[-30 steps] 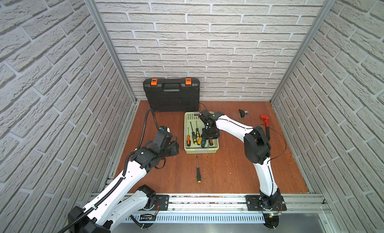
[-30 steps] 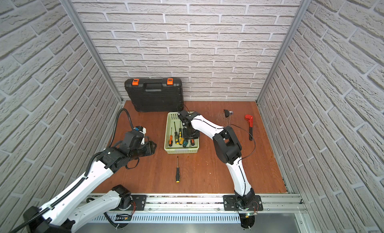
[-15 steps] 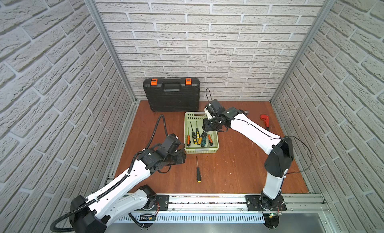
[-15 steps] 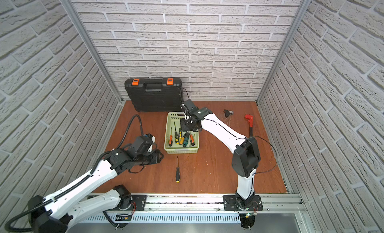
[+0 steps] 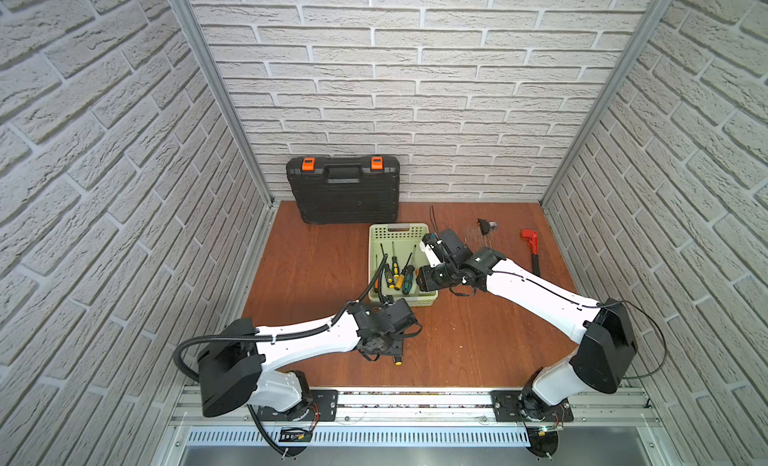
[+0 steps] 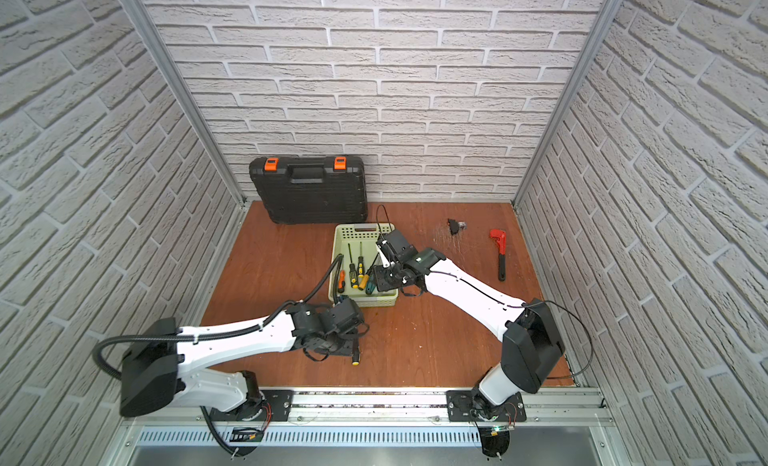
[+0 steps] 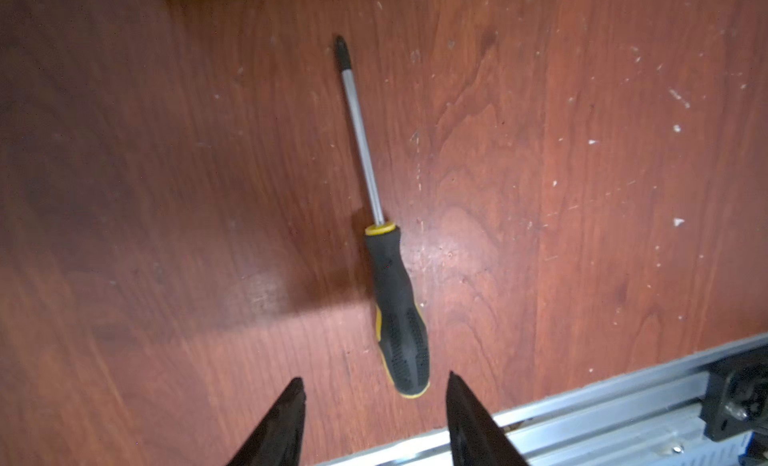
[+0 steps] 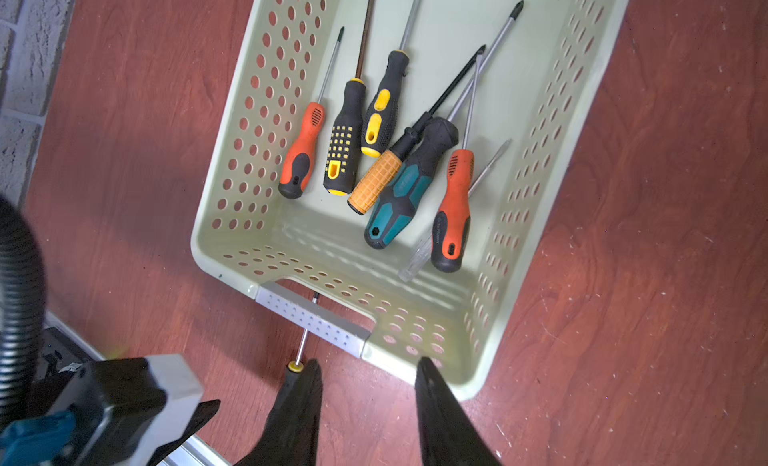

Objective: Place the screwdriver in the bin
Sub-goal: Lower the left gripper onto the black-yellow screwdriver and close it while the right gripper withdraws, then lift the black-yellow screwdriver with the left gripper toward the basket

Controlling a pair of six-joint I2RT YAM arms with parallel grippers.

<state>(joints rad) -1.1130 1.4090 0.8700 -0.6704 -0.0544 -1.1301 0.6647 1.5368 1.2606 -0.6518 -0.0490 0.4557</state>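
The screwdriver (image 7: 395, 310), black-handled with yellow trim, lies flat on the wooden floor, its tip toward the bin. In both top views my left gripper covers all but its yellow butt end (image 5: 398, 362) (image 6: 354, 362). My left gripper (image 7: 374, 383) (image 5: 388, 347) hovers open just over the handle's butt end, touching nothing. The pale green perforated bin (image 5: 392, 229) (image 6: 363, 229) (image 8: 266, 110) holds several screwdrivers (image 8: 395, 152). My right gripper (image 8: 368, 363) (image 5: 422, 278) hangs open and empty over the bin's near right corner.
A black tool case (image 5: 345, 193) with orange latches stands against the back wall. A red pipe wrench (image 5: 532, 247) and a small black part (image 5: 484, 226) lie at the back right. An aluminium rail (image 5: 415, 401) borders the floor's front edge.
My left arm swung right and forward from the floor's left side to over the lying screwdriver. My right gripper rose higher over the bin's right side.
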